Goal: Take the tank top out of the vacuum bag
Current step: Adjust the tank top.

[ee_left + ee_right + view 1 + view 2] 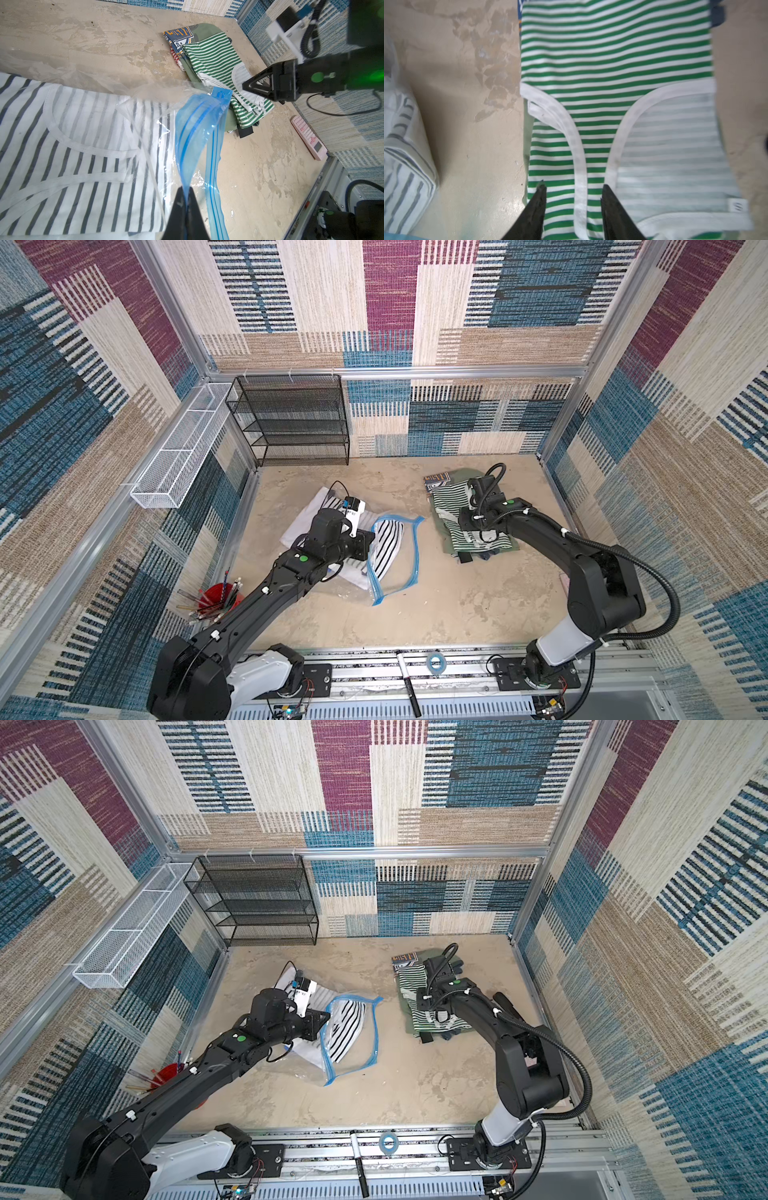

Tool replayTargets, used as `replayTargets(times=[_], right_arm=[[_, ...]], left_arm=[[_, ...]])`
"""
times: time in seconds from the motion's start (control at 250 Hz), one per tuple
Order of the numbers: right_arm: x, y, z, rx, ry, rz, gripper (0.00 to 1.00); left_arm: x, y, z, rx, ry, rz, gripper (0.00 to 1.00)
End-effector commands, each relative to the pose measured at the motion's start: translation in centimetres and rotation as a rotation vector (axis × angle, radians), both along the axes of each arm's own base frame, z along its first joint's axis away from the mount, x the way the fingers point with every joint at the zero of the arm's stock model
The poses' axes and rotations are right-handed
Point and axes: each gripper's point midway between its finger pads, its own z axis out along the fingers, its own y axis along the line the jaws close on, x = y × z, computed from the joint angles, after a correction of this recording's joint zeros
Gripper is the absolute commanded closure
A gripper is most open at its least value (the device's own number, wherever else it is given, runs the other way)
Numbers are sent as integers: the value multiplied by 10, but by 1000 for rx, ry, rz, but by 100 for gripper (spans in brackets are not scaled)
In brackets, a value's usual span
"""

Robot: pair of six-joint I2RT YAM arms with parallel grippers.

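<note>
The vacuum bag (399, 572) (361, 1056), clear with a blue zip strip (197, 128), lies mid-table with its mouth gaping. My left gripper (186, 199) is shut on the raised side of that strip. A black-and-white striped tank top (83, 128) (388, 539) lies inside, seen through the plastic. A green-and-white striped tank top (612, 52) (449, 497) lies flat on a clothes pile at the right. My right gripper (573, 185) is open just above it, a fingertip either side of its white-trimmed strap, holding nothing.
Under the green top lie an olive garment and a blue printed shirt (436, 479). A black mesh shelf (291, 418) and white wire basket (183, 448) stand at the back left. A red cup of pens (216, 601) is front left, a pink calculator (307, 135) by the right wall.
</note>
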Motion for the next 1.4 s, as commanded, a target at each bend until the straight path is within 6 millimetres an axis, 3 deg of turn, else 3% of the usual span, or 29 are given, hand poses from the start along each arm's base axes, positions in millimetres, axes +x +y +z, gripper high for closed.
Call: replayTargets(times=[0.0, 0.216, 0.344, 0.408, 0.628, 0.752, 0.868, 1.06, 1.24, 1.396], right_arm=[[-9, 12, -16, 96, 39, -14, 56], [-46, 2, -65, 85, 133, -43, 56], [-48, -10, -75, 15, 142, -72, 56], [-42, -10, -63, 17, 105, -67, 54], [-20, -5, 13, 66, -72, -48, 45], [-8, -17, 26, 92, -91, -96, 46], [0, -49, 12, 146, -72, -208, 47], [-12, -100, -24, 130, -39, -391, 52], [-24, -112, -60, 83, 32, -434, 55], [-35, -136, -60, -23, 26, -513, 55]], left_arm=[[-1, 0, 3, -9, 10, 1, 100], [0, -2, -1, -13, 22, 0, 100], [1, -4, -2, -19, 30, -5, 100], [0, -4, -1, -19, 29, -5, 100], [-1, -2, -1, -17, 27, 1, 100], [-1, -3, -1, -22, 29, -1, 100], [-2, -3, 0, -26, 30, -4, 100], [-5, 0, 2, -14, 23, -1, 100], [-5, 0, 3, -4, 22, -9, 100], [-4, -1, 5, -3, 19, -12, 100]])
